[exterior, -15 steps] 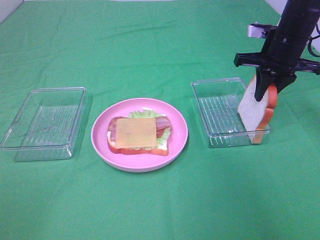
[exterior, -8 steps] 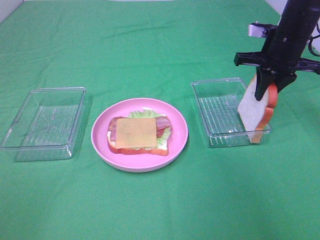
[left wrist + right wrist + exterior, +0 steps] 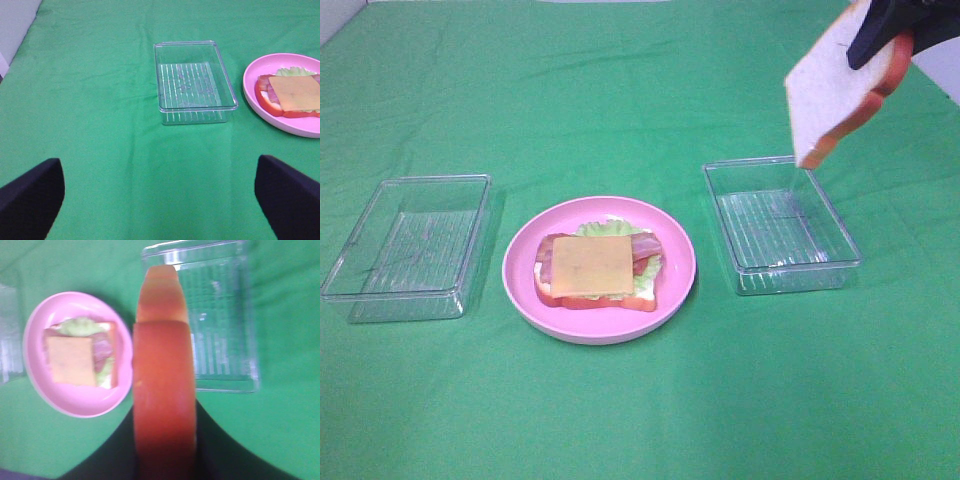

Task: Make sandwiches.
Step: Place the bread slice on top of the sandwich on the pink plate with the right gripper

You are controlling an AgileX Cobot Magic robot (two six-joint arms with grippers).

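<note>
An open sandwich lies on the round pink plate [image 3: 678, 285]: a bread slice, lettuce, bacon and a yellow cheese slice [image 3: 592, 265] on top. My right gripper [image 3: 882, 35] is at the top right edge of the exterior view. It is shut on a second white bread slice [image 3: 832, 88] with an orange-brown crust and holds it tilted high above the right tray [image 3: 790, 275]. The right wrist view shows that slice edge-on [image 3: 162, 390], with the plate [image 3: 40, 390] and cheese [image 3: 70, 360] below. My left gripper [image 3: 160, 200] is open and empty, away from the plate [image 3: 260, 102].
An empty clear ribbed tray [image 3: 405, 300] stands left of the plate and also shows in the left wrist view [image 3: 195, 115]. The right tray [image 3: 220, 315] is empty. Green cloth [image 3: 640, 420] covers the table.
My right gripper has lifted the bread slice up out of the right tray, and it now hangs tilted high above the tray's far end. The plate and both trays have not moved.
</note>
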